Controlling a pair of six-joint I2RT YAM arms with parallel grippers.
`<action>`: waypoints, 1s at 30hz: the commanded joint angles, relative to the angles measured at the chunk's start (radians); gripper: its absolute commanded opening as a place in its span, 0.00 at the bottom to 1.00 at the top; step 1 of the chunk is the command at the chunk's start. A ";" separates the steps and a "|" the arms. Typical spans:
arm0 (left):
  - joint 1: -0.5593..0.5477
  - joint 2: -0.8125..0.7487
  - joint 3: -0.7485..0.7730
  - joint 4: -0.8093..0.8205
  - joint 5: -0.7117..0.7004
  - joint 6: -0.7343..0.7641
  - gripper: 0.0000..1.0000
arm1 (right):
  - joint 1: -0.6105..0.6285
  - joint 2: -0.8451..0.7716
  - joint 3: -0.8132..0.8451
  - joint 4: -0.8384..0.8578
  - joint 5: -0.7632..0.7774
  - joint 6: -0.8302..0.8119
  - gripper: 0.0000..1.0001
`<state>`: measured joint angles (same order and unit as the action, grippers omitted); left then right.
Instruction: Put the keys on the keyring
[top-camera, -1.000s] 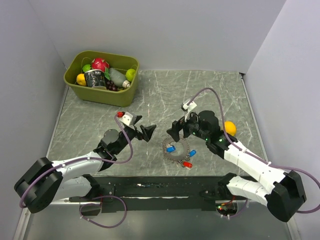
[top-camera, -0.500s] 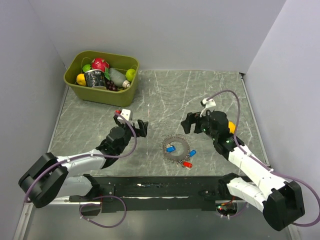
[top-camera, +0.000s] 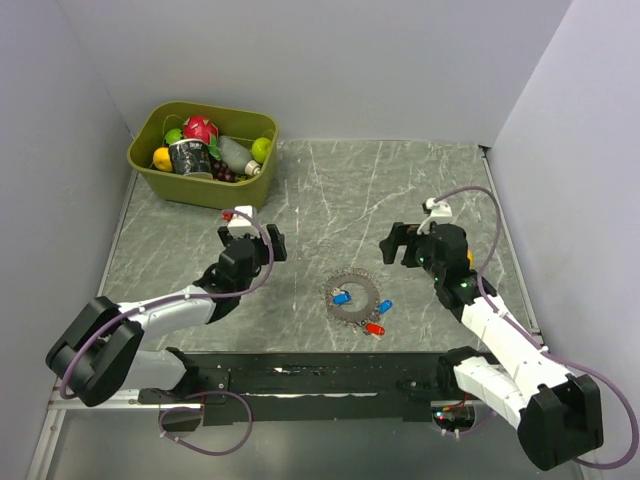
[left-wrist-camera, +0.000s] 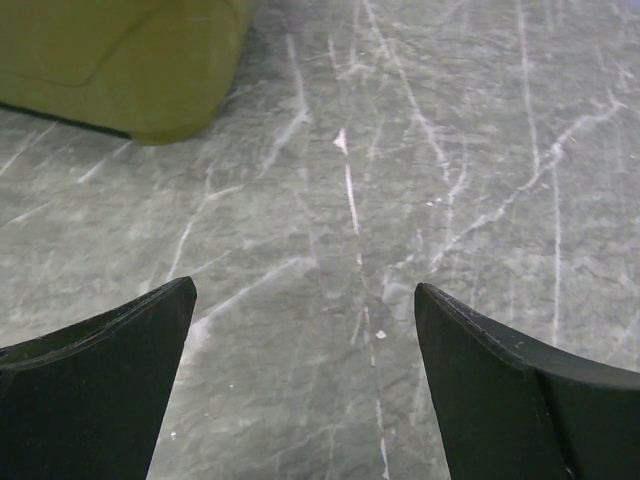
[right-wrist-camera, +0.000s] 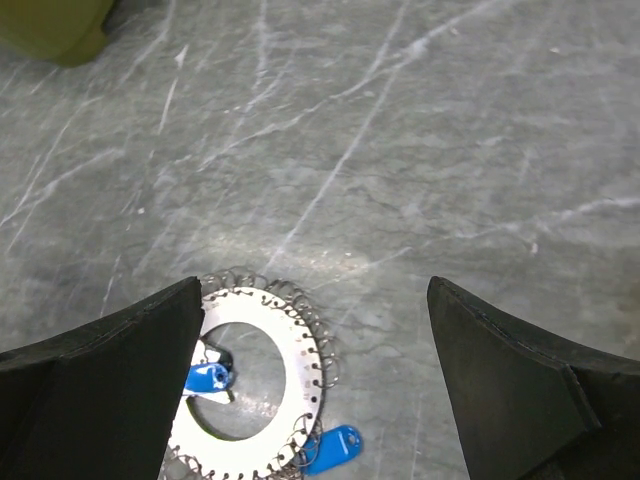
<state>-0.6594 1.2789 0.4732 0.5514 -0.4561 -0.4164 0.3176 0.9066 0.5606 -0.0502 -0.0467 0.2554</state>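
Tabletop of grey veined stone carries the keyring close to its near edge. One blue key lies inside the ring; a second blue key and a red key lie at its near-right rim. Beyond the keyring, the left tool and right tool flank it, fingers spread apart, gripping nothing, with bare stone between them. Far left of the keyring, an olive bin holds a lemon, lime, can and grapes.

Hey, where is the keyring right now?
In the top view the keyring lies near the table's front centre, closer to the right gripper than the left gripper, a blue key inside it.
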 joint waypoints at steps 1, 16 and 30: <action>0.038 -0.023 0.045 -0.063 -0.038 -0.067 0.96 | -0.063 -0.028 -0.008 -0.022 0.027 0.042 1.00; 0.227 -0.032 0.059 -0.151 0.042 -0.200 0.96 | -0.175 -0.015 -0.004 -0.068 -0.016 0.087 1.00; 0.330 -0.092 0.018 -0.127 0.068 -0.228 0.96 | -0.186 -0.018 -0.014 -0.063 -0.025 0.091 1.00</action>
<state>-0.3363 1.2083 0.4938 0.3916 -0.3893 -0.6254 0.1383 0.8993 0.5495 -0.1287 -0.0711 0.3363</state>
